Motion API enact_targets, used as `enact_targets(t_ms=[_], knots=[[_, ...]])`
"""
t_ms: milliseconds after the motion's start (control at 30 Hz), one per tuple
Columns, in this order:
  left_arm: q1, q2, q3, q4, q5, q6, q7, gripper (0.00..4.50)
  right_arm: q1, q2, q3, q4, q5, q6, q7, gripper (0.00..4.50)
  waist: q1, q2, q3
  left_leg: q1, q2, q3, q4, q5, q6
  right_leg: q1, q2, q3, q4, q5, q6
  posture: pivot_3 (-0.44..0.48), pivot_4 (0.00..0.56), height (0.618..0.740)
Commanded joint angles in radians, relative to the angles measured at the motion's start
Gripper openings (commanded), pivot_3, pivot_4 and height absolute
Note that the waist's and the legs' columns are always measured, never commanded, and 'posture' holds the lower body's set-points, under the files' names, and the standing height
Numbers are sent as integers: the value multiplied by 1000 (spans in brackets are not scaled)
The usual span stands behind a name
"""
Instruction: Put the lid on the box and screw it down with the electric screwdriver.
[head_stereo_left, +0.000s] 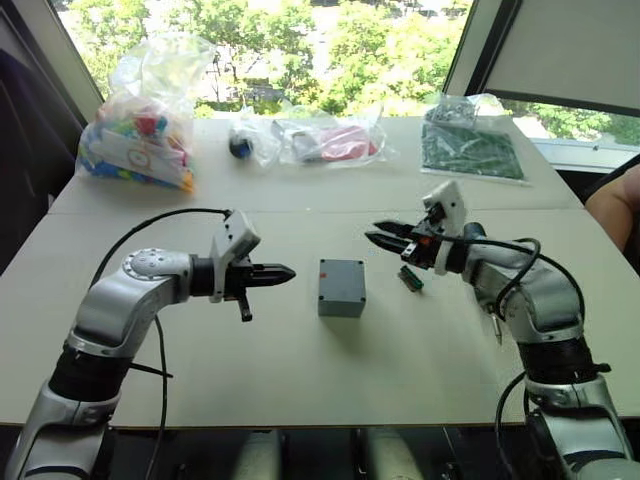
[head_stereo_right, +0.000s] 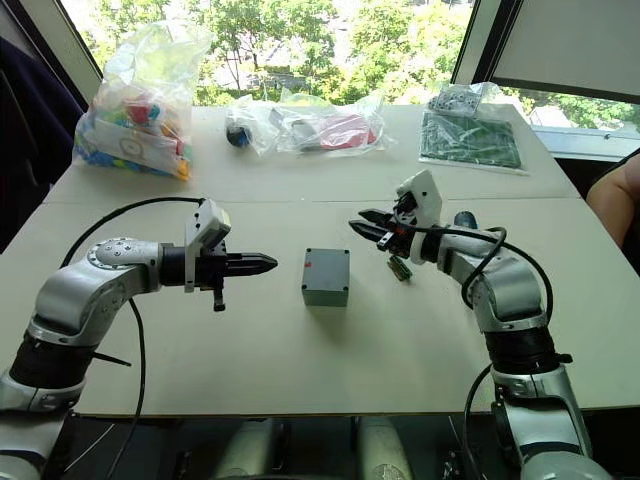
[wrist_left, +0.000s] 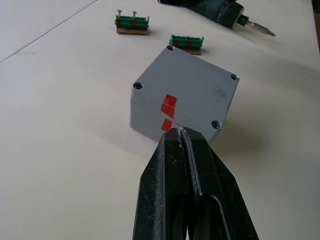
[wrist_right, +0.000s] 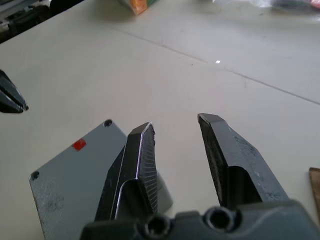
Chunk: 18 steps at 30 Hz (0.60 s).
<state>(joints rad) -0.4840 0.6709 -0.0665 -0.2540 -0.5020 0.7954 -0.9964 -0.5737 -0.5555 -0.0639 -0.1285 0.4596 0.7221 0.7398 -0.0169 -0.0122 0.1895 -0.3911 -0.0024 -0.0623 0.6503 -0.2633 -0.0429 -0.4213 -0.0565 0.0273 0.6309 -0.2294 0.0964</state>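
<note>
Left wrist view: my left gripper (wrist_left: 181, 132), its two black fingers pressed together and holding nothing, pointed at the near wall of the box (wrist_left: 165, 117), which stood at the middle of the table (head_stereo_left: 250, 370) between my two arms. The lid (wrist_left: 192, 82) already sat on the box, its seam crossed by red marks and a screw hole at each corner; whether any screw was driven I could not tell. My right gripper (head_stereo_left: 385, 234) hovered just right of the box with its fingers spread and empty. The electric screwdriver (wrist_left: 220, 11) lay on the table on the far right side of the box, partly under my right forearm, with two small green connectors (wrist_left: 186, 42) between it and the box. I judged the box light, rigid and smooth-sided, likely to skid under a push, so it should be braced on two opposite walls. The screwdriver looked stiff, heavier and prone to roll, best taken around the middle of its thick barrel, clear of the thin bit.
</note>
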Motion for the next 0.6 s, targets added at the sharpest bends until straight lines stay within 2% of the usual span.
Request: enact_targets(t_ms=[33, 133, 200, 300, 367, 467, 600], knots=[[-32, -6, -3, -9, -2, -27, 2, 0, -44, -28, -100, -37, 76, 63, -22, 1441, 0, 0, 0, 0, 0, 0, 0, 0, 0, 0, 0, 0, 0, 0, 0, 0, 150, 740], [-85, -20, -22, -5, 4, -45, -12, 0, -47, -225, -121, -3, 58, 117, 79, 2103, 10, 1, 1, -1, 0, 0, 0, 0, 0, 0, 0, 0, 0, 0, 0, 0, 150, 740], [-120, -30, -72, 0, 33, -94, -39, 0, -135, -386, -71, 100, -21, 164, 91, 2899, 9, 1, 1, -1, -2, 0, 1, 0, 0, 0, -2, 0, -1, 0, -1, 0, 150, 740], [-150, -53, -116, -7, 50, -126, -51, 0, -254, -464, -1, 192, -104, 213, 34, 3919, -2, 1, 1, -1, -3, 5, 2, 0, 0, 0, -5, 1, -3, -2, -4, 0, 150, 740], [-171, -72, -132, -18, 54, -147, -54, 0, -368, -486, 59, 251, -92, 339, 83, 4465, -20, 1, 1, 0, -2, 5, 0, 0, 0, 0, -4, 2, -3, -2, -4, 0, 150, 740], [-187, -92, -146, -26, 61, -172, -58, 0, -443, -529, 174, 299, -156, 361, 147, 4465, -28, 1, 1, 1, 0, 4, -2, 0, 0, -2, -1, 2, -1, -2, -3, 0, 150, 740], [-189, -113, -159, -50, 69, -186, -38, 0, -417, -575, 281, 333, -202, 435, 192, 4465, -25, 2, 1, -1, 0, 2, -3, 0, 0, -3, 0, 2, -1, 0, 0, 0, 150, 740]])
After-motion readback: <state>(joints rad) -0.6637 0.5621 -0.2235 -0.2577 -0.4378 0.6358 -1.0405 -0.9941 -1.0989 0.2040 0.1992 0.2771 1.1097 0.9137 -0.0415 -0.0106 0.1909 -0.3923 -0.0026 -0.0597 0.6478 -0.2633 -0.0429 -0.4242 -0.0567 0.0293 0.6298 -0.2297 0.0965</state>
